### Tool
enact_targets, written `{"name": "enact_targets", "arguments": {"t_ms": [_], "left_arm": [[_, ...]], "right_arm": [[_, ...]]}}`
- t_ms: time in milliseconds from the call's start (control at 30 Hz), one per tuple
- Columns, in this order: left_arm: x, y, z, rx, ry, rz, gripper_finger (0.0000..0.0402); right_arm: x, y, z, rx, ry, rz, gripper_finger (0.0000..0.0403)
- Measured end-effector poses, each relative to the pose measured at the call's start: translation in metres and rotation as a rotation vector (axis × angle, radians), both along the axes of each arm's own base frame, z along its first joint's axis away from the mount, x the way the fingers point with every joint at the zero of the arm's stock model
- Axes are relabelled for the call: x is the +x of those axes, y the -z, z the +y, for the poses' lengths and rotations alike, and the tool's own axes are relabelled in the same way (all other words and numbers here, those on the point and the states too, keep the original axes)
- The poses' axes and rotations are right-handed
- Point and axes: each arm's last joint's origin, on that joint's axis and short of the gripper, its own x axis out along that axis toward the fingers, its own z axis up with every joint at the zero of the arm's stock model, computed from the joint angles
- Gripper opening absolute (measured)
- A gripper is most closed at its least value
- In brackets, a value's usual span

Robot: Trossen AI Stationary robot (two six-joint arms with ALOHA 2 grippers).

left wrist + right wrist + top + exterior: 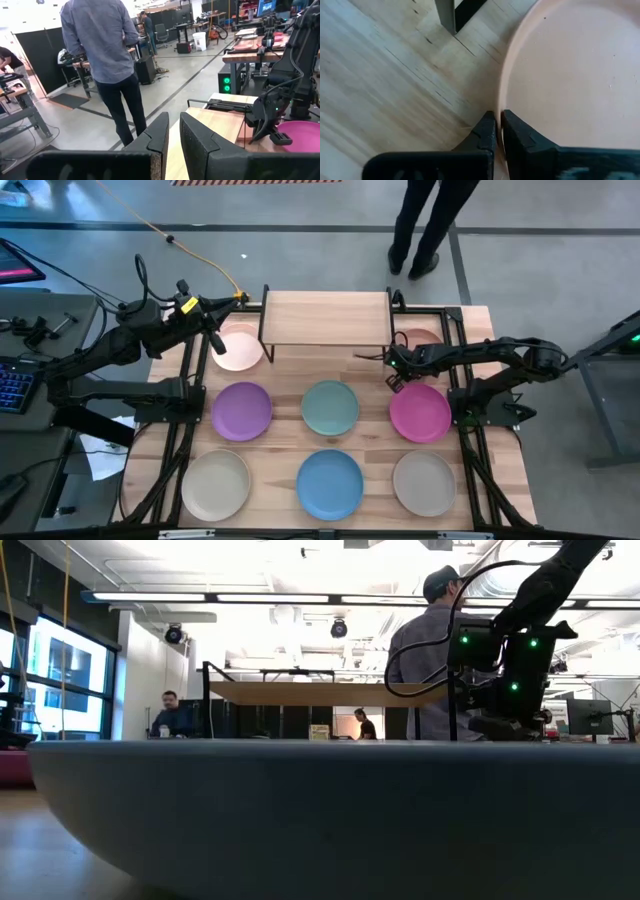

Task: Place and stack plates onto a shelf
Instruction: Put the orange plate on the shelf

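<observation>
Plates [330, 408] are all found on the table [370, 448]; none is seen on the shelf [326, 316] at 12 o'clock. Right gripper [498, 121] is pinched on the pink plate [570, 75] rim. Left gripper [173, 131] is held nearly closed, empty, above another pink plate [238, 347]. All stacking is left.

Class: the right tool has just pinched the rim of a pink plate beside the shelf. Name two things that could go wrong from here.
1. The right tool grips the pink plate only at its rim, so it may tilt or slip when lifted.
2. A shelf leg stands close by; the plate could knock it.
</observation>
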Motion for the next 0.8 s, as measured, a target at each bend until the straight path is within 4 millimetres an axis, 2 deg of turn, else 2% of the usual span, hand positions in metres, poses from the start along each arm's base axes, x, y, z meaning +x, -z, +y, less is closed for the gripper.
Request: {"name": "enact_targets", "arguments": {"t_ms": [133,400,800], "left_arm": [[0.000,0.000,0.000,0.006,0.000,0.004,0.0035],[0.000,0.000,0.000,0.008,0.000,0.006,0.0035],[0.000,0.000,0.000,0.028,-0.003,0.020,0.0035]], "right_arm": [[-0.002,-0.006,0.001,0.035,0.027,-0.020,0.0001],[0.004,-0.044,0.002,0.002,0.034,-0.092,0.0001],[0.011,-0.082,-0.002,-0.041,0.037,-0.104,0.0000]]}}
